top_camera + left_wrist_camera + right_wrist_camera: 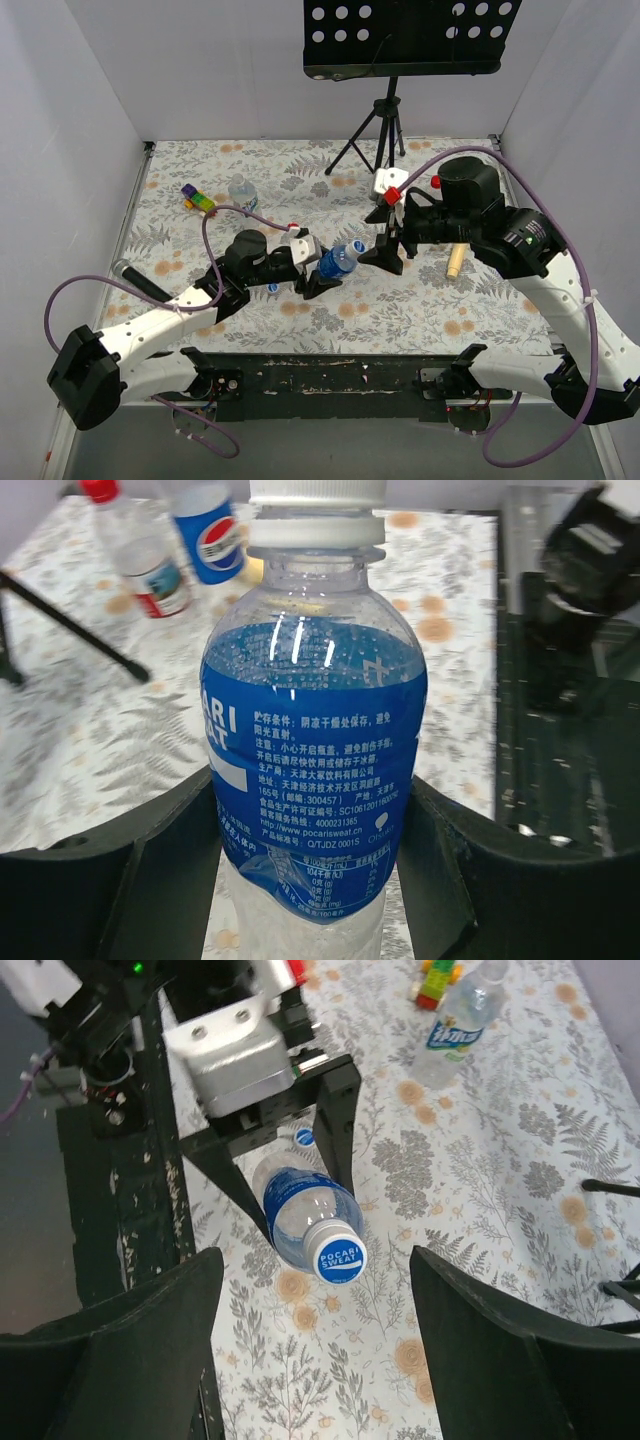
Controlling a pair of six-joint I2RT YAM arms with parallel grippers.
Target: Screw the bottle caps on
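Left gripper [322, 278]: jaws clamped on the held bottle [312, 750]. One of its fingers [150, 880] presses each side of the label band. The grip is low on the body, so the shoulder and neck stand well clear beyond the fingertips.

Held bottle: its long axis runs straight out from the left fingers, tilted off the table [480, 1210]. The neck end points away from them, toward the right arm. The cap [340, 1257], blue-topped with lettering, sits on the neck. Cannot tell whether its threads are engaged.

Loose cap [303, 1137]: small and blue, lying on the table just behind the held bottle, on the far side of the left fingers as the right wrist sees it.

Right gripper [386, 250]: jaws spread wide, holding nothing. The seated cap faces it almost end-on, ahead of the fingertips and roughly centred in the gap between them. It is near but touches neither finger.

Judgement: the bottle axis lines up closely with the right gripper's reach. The right arm is the free one and nearest the cap. The coming move looks like a straight advance along that axis, closing on the cap's rim, then a wrist turn.
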